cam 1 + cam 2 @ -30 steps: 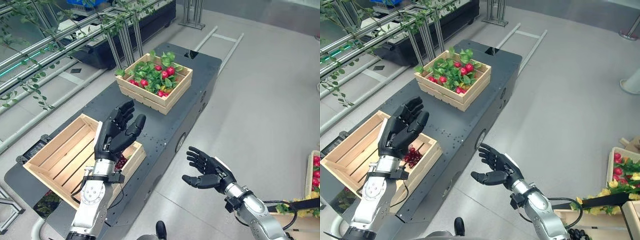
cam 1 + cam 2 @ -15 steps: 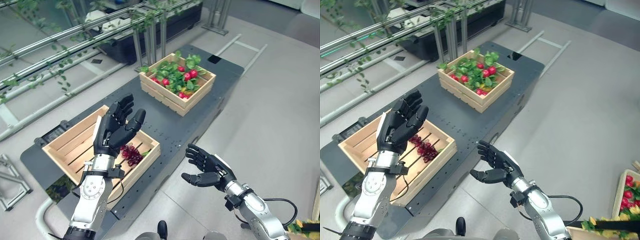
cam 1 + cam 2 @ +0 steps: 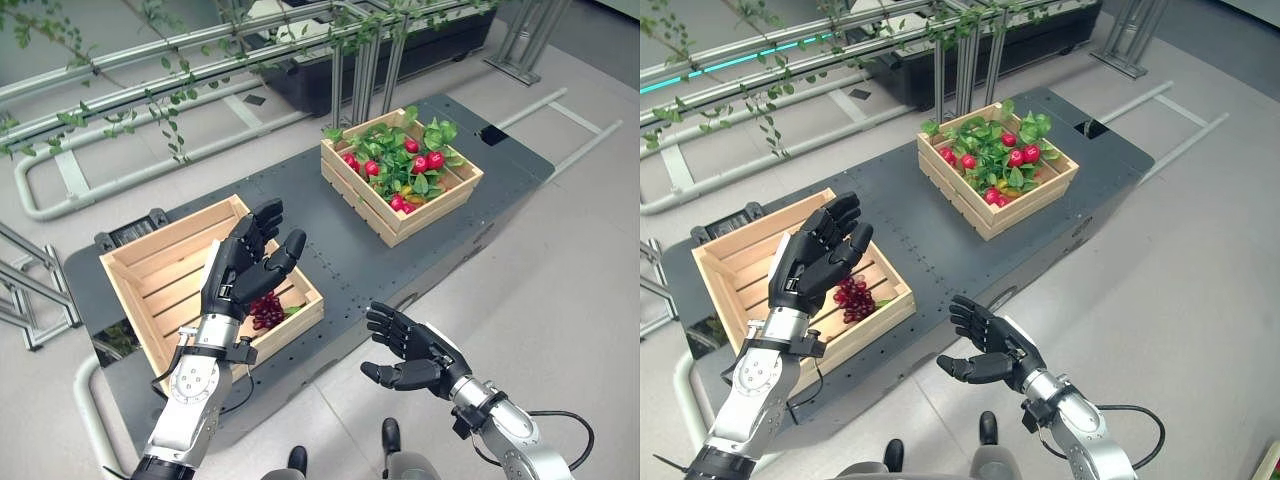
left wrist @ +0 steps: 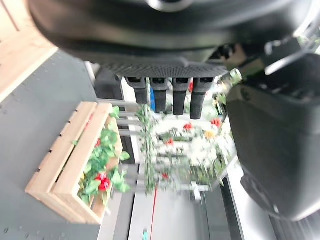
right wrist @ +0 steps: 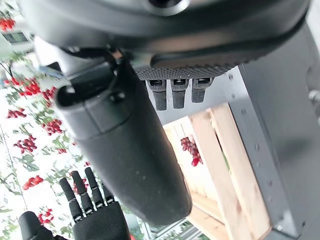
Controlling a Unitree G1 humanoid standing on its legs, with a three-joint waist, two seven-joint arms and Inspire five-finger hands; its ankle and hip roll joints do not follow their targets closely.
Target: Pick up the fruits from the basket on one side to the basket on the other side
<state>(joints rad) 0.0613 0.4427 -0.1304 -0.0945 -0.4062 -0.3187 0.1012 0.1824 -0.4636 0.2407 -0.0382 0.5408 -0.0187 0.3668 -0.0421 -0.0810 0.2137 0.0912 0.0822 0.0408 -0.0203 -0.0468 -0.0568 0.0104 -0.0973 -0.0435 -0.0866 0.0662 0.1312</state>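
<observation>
A wooden crate (image 3: pixel 418 205) on the far right of the dark table holds red fruits (image 3: pixel 432 160) among green leaves. A second wooden crate (image 3: pixel 150 290) on the near left holds a bunch of dark red grapes (image 3: pixel 265 310) in its right corner. My left hand (image 3: pixel 245 270) hovers open above that crate, well clear of the grapes, holding nothing. My right hand (image 3: pixel 415 355) hangs open and empty off the table's near edge, palm turned inward. The grapes (image 5: pixel 191 150) also show past the right hand's fingers (image 5: pixel 172 92).
The dark table (image 3: pixel 300 215) runs between the two crates with bare surface. Metal rails with trailing green vines (image 3: pixel 150 90) stand beyond its far side. Grey floor (image 3: pixel 570 280) lies to the right.
The camera has swung, so the whole scene shifted right and turned. Both hands keep nearly the same open pose; the left stays over the near crate, now showing more of the grapes.
</observation>
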